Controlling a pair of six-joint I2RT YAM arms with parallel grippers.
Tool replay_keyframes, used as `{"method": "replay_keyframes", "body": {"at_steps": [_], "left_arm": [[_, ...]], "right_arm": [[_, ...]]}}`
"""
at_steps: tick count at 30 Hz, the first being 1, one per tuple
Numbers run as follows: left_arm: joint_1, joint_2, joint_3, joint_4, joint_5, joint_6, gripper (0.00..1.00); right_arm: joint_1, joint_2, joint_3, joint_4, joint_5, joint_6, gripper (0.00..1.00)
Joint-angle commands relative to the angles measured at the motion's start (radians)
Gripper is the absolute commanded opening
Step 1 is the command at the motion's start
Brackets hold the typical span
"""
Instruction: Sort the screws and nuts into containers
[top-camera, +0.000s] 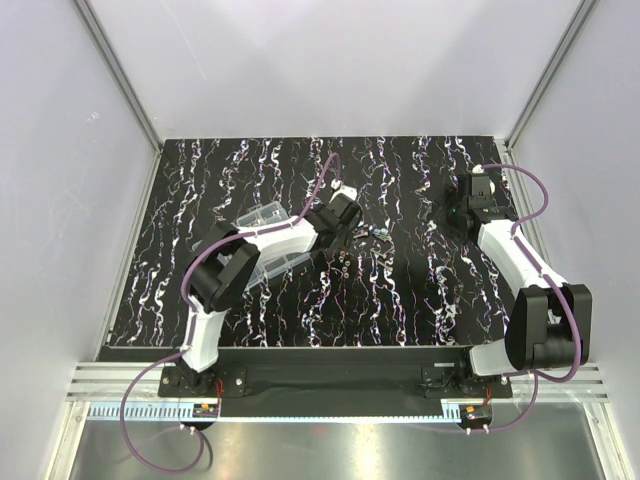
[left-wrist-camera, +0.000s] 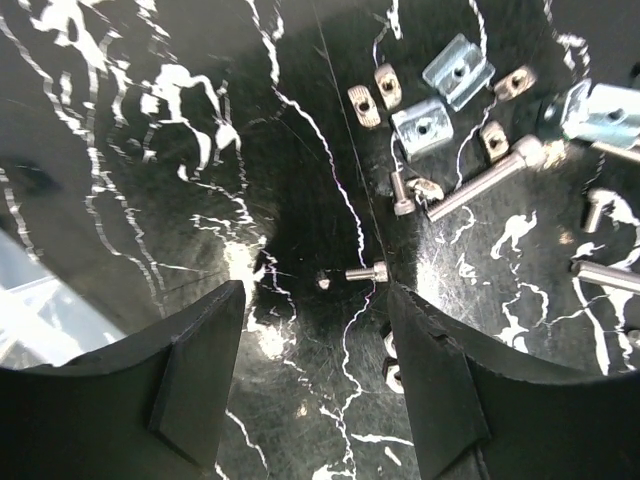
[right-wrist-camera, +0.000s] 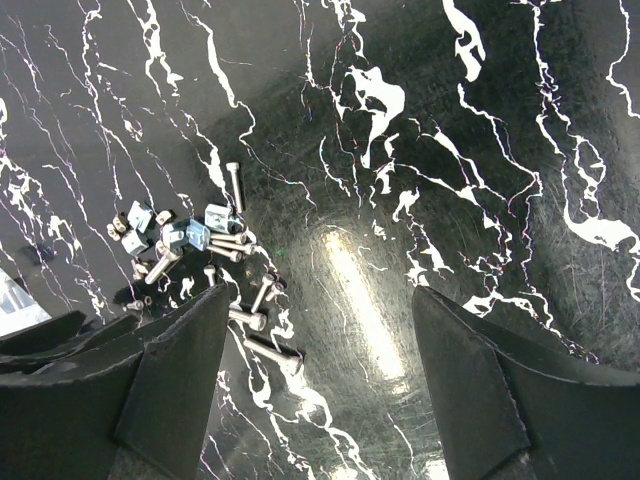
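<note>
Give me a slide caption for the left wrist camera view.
Open left gripper poised over a short screw on the black marbled table, loose screws and nuts scattered beyond.

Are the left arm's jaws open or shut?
Open. The left gripper has its jaws far apart, nothing pinched; a small screw lies loose on the table just ahead of them.

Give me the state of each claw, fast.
Left claw: open, holding nothing; a small screw lies loose under the gap.
Right claw: open, holding nothing.
</note>
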Motion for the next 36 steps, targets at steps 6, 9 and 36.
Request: {"method": "replay_keyframes", "body": {"at_steps": [6, 9, 36], "left_arm": [[-0.008, 0.047, 0.065, 0.084, 0.058, 0.062, 0.63], [-0.009, 0.076, 0.085, 0.076, 0.055, 0.070, 0.61], [-0.015, 0.042, -0.029, 0.096, 0.049, 0.019, 0.39]], "right_arm": [[0.004, -0.026, 0.028, 0.004, 0.030, -0.009, 0.82], [0.004, -0.023, 0.028, 0.002, 0.027, -0.008, 0.82], [0.004, -0.037, 0.020, -0.021, 0.039, 0.008, 0.82]]}}
